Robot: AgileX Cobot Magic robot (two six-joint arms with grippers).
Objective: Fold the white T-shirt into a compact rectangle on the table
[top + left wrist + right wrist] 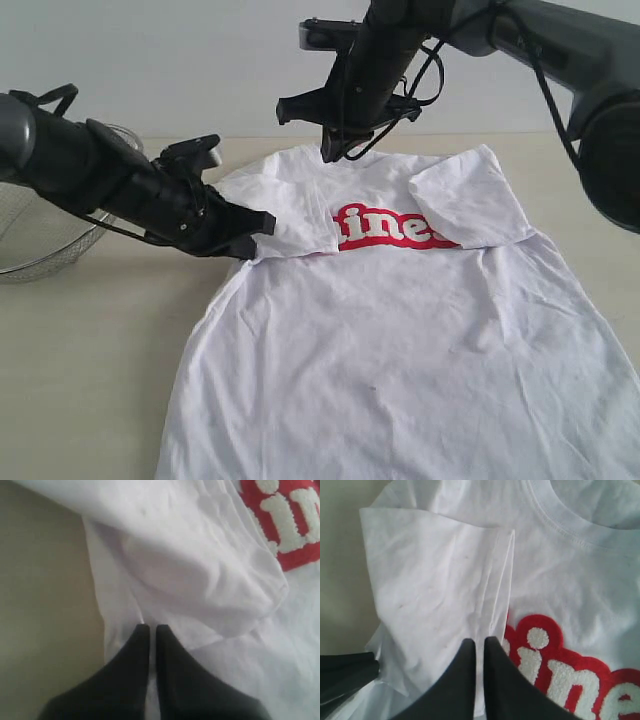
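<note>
Surface: the table (pixel 90 350), pale beige and matte, fills the view from the near edge back to a plain light wall (pixel 180 60).

Container: a wire mesh basket (pixel 40 240) at the far left of the table, partly hidden behind the left arm. Contents not discernible.

Specimen: the white T-shirt (pixel 400 340) lies flat, front up, hem nearest and collar (pixel 570 525) farthest. Both sleeves are folded inward over the chest, the left sleeve (pixel 290 215) and the right sleeve (pixel 470 200) each covering an end of the red lettering (pixel 390 230).

Left gripper (pixel 265 222): jaws closed, tips on cloth at the shirt's side edge below the left sleeve. Whether fabric is pinched between them cannot be told.

Right gripper (pixel 333 152): jaws closed on nothing, raised over the collar area.
</note>
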